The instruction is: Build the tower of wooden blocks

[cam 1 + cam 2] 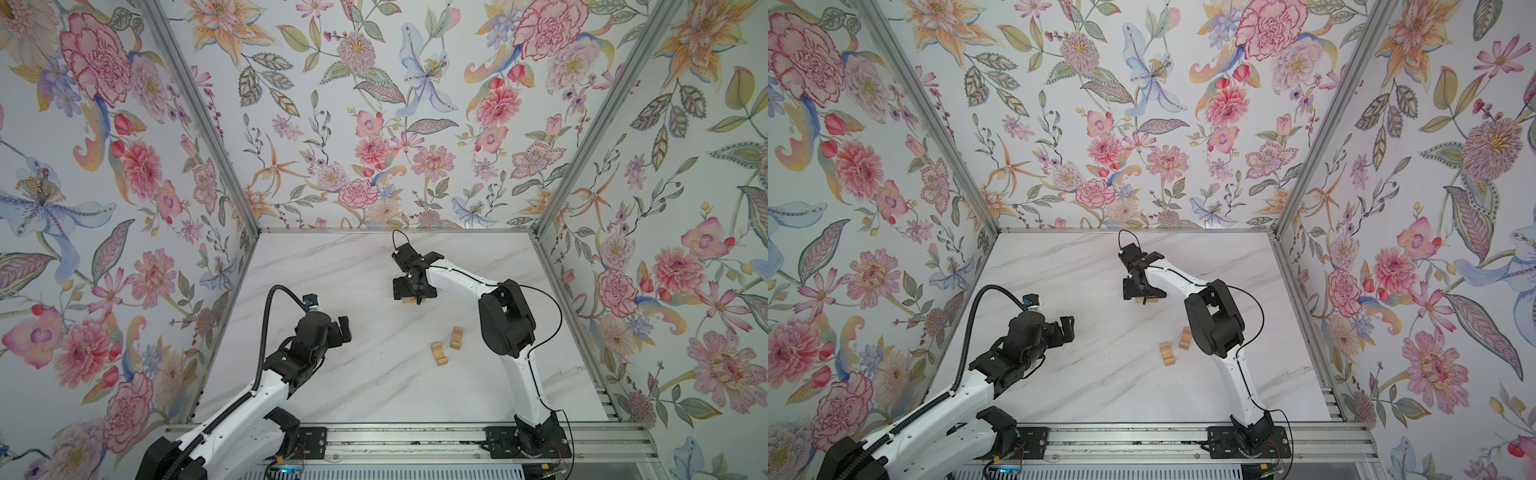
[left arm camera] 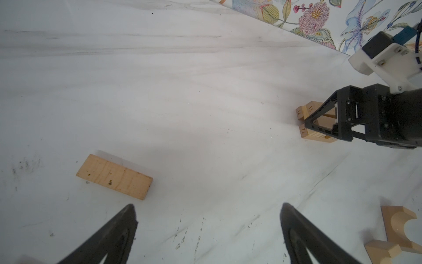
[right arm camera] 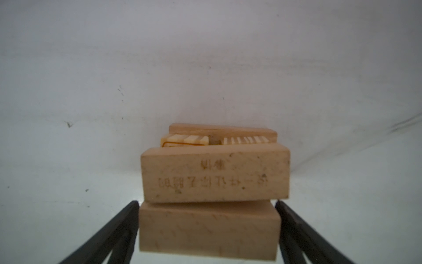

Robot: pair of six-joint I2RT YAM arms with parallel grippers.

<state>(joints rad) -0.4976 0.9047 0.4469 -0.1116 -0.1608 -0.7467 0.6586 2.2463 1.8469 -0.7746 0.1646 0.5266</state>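
Observation:
The tower [image 1: 409,300] [image 1: 1144,300] [image 2: 312,128] is a small stack of tan wood blocks in crossed layers near the table's middle. In the right wrist view a plain block [image 3: 209,230] lies nearest, beside an engraved bar [image 3: 214,176]. My right gripper [image 3: 207,202] [image 1: 415,291] [image 1: 1144,289] straddles that plain block from above, open, with a thin gap showing at one finger. My left gripper [image 2: 209,205] [image 1: 343,330] [image 1: 1066,328] hangs wide open and empty to the left. A flat bar [image 2: 114,177] lies on the table just ahead of its fingers.
Two notched arch blocks [image 1: 439,354] [image 1: 456,337] lie side by side nearer the front than the tower, close to the right arm's elbow, and both show in the left wrist view [image 2: 398,225]. Floral walls enclose the white marble table [image 1: 374,395] on three sides.

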